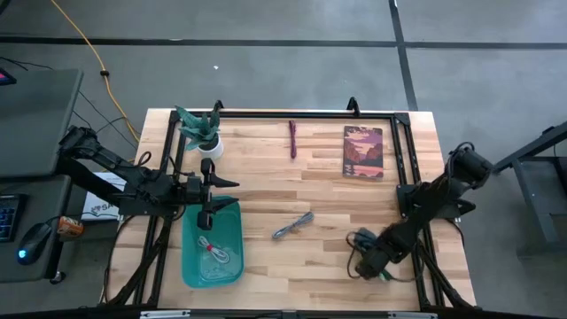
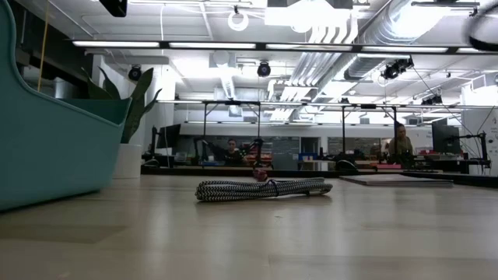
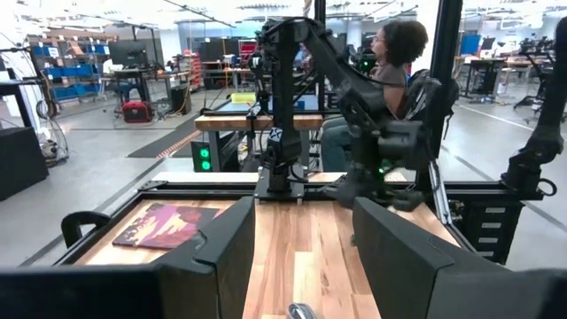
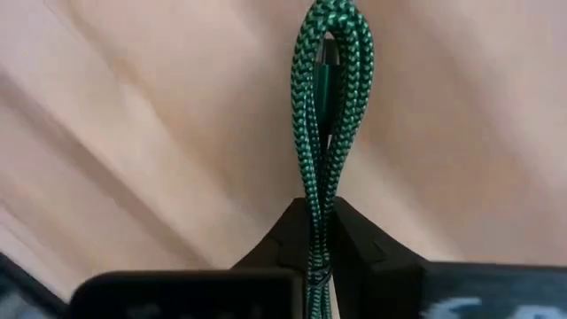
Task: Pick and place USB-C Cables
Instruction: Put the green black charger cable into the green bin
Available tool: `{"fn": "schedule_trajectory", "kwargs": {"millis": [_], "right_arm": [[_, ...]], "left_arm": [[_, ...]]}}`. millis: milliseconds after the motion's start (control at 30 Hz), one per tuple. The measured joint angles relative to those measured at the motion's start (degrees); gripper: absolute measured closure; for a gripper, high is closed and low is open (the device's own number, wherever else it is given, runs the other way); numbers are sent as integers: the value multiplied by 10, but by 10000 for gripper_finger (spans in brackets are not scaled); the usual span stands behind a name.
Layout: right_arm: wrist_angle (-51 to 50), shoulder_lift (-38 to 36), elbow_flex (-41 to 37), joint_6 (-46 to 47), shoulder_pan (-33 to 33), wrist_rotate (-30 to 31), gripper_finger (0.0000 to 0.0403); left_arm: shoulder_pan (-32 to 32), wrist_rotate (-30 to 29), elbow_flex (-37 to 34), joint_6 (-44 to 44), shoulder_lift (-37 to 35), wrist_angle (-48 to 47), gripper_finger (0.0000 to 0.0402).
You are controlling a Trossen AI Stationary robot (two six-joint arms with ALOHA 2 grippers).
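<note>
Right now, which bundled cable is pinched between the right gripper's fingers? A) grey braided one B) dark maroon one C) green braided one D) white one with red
C: the right wrist view shows the green braided cable clamped in the right gripper, while the grey braided cable lies mid-table, the dark maroon cable at the far edge, and the white cable with red in the teal bin.

Green braided cable; teal tray; maroon cable

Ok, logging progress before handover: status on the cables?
Right end effector shut on green cable, near table's front right. Left end effector open above teal bin; white cable binned. Grey cable, maroon cable remain.
</note>
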Motion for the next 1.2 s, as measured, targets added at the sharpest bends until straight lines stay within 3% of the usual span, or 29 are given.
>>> {"fn": "schedule_trajectory", "kwargs": {"millis": [267, 433, 733, 800, 933, 1200], "right_arm": [[37, -96, 2, -218, -49, 237, 398], [94, -121, 2, -387, -112, 294, 400], [300, -118, 2, -702, -251, 265, 401], [359, -118, 2, -755, -275, 235, 402], [464, -112, 3, -821, -320, 150, 402], [613, -53, 3, -871, -391, 92, 402]], "left_arm": [[0, 0, 0, -4, 0, 0, 231], [0, 0, 0, -4, 0, 0, 231], [0, 0, 0, -4, 0, 0, 231], [0, 0, 0, -4, 0, -1, 231], [0, 0, 0, -9, 0, -5, 231], [-2, 0, 0, -19, 0, -9, 231]]}}
